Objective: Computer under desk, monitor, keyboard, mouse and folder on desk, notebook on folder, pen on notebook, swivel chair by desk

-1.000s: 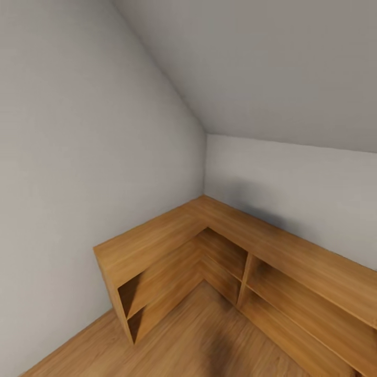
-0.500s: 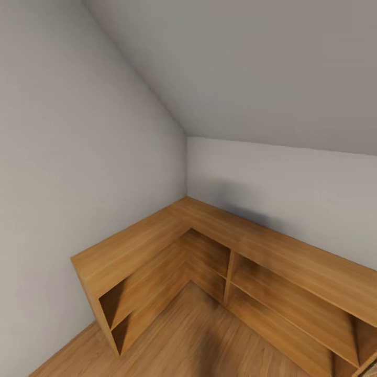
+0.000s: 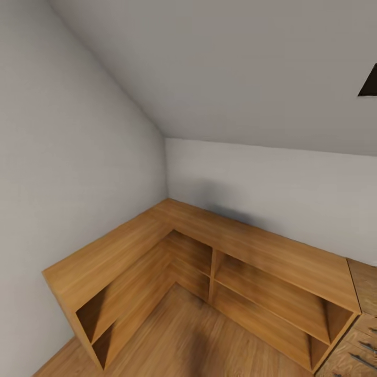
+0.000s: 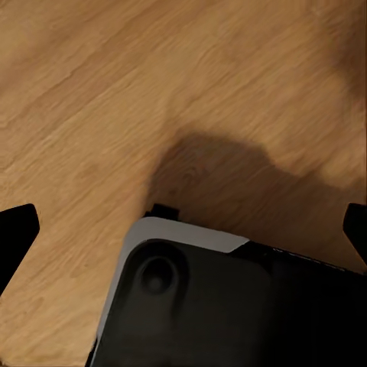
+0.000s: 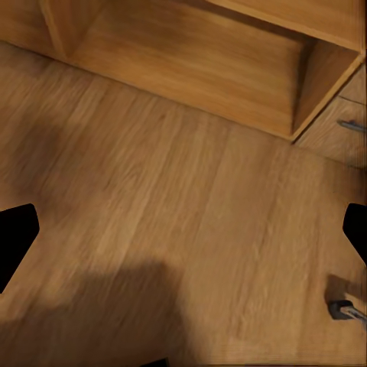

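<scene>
None of the desk things show at this moment. My left gripper hangs over bare wooden floor, its two black fingertips far apart at the picture's edges, so it is open and holds nothing. My right gripper is likewise open over the floor, with one fingertip at each side and nothing between them. A small dark caster on a chrome leg peeks in at the edge of the right wrist view; I cannot tell what it belongs to.
A light wooden L-shaped shelf unit fills the room's corner under a sloped grey ceiling. A light wooden drawer unit adjoins it on the right. My own dark base shows below the left gripper. Wooden floor lies ahead.
The head camera has swung to the right, so the shelf unit sits further left in the picture and the drawer unit has come into view. Nothing itself has moved.
</scene>
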Robot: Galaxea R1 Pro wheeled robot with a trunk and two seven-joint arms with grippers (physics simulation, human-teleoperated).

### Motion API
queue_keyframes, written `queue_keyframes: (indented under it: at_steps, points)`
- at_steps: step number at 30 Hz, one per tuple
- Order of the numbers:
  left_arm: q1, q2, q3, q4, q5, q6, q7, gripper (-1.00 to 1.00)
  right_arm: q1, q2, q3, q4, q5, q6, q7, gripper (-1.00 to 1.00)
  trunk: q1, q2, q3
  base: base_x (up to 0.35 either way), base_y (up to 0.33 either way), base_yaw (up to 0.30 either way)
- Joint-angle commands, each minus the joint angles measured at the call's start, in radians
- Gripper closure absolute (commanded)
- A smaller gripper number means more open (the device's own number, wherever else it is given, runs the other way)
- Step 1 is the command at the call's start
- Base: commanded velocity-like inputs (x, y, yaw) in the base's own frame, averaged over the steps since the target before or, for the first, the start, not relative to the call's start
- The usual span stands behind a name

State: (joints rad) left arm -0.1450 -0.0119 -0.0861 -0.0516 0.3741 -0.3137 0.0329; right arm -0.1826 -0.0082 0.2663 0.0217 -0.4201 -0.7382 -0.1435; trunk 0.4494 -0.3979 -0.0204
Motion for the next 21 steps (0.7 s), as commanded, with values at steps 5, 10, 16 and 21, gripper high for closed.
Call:
queue_keyframes:
  at_steps: [5, 10, 16, 21]
  points:
    - [-0.001, -0.001, -0.008, 0.024, 0.006, -0.002, 0.002, -1.00, -0.001, 0.001, 0.008, 0.002, -0.003, -0.003, -0.005, -1.00, 0.001, -0.002, 0.001, 0.000, 0.000, -0.258]
    - [-0.001, -0.005, -0.008, 0.029, 0.006, -0.002, -0.002, -1.00, -0.001, 0.001, 0.008, 0.002, -0.003, -0.003, -0.005, -1.00, 0.001, -0.002, 0.003, 0.000, 0.000, -0.257]
    - [-0.001, -0.006, -0.008, 0.030, 0.006, -0.002, -0.002, -1.00, -0.001, 0.001, 0.008, 0.001, -0.003, -0.003, -0.005, -1.00, 0.001, -0.002, 0.007, 0.000, 0.000, -0.256]
    - [-0.001, -0.006, -0.007, 0.030, 0.006, -0.002, -0.001, -1.00, -0.001, 0.000, 0.008, 0.002, -0.003, -0.003, -0.005, -1.00, 0.001, -0.002, 0.010, 0.000, 0.000, -0.255]
